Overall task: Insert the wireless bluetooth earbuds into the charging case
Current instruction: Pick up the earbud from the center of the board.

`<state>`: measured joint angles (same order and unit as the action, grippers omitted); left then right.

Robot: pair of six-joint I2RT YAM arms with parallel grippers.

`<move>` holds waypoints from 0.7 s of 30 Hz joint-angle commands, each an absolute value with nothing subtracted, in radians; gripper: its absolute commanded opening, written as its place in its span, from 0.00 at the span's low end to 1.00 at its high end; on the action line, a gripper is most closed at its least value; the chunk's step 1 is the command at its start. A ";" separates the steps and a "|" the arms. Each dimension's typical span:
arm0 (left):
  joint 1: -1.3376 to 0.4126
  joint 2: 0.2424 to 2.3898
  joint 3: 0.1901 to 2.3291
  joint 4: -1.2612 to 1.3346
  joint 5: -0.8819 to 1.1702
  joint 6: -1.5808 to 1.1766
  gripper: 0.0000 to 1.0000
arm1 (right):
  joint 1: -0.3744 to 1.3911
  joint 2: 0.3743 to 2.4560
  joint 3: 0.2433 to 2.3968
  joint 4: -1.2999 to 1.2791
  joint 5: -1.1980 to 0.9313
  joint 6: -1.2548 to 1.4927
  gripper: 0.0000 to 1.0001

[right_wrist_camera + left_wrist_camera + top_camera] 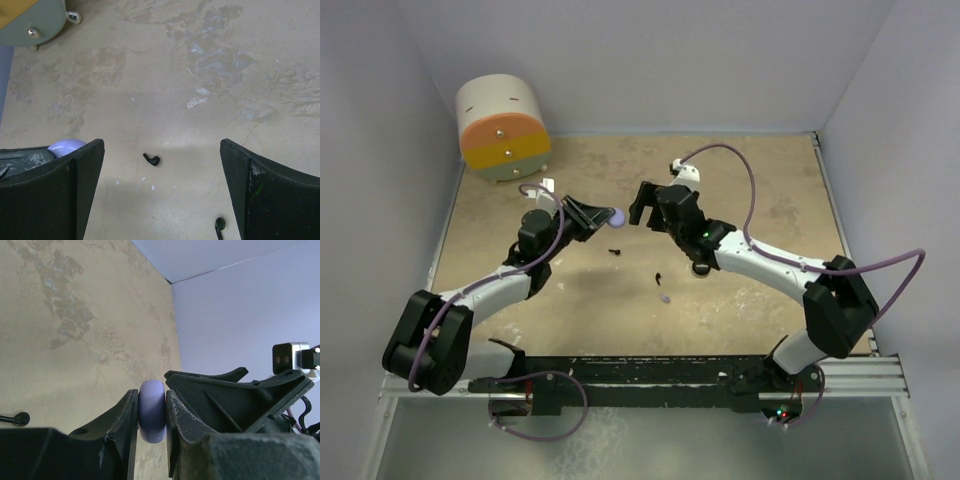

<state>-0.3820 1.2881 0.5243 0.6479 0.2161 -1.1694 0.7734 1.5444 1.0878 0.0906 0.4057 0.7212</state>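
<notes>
Left pincer (pixel 151 396) clamps a lavender disc (pixel 151 415) while right pincer (pixel 161 147) gapes empty well above a black earbud (pixel 151 159).

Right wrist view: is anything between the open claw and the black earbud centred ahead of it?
Nothing visible does. The black earbud lies on the table well below and ahead of the open right claw, with no object between them.

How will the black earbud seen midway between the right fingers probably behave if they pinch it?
The black earbud looks tiny and stiff, so probably very light and easily flicked away. Its rounded head and thin stem may let it twist or slip between the broad right fingers.
</notes>
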 commanded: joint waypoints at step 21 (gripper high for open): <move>-0.407 1.366 0.545 0.788 0.197 -1.171 0.00 | 0.867 1.491 1.016 0.174 0.405 0.763 1.00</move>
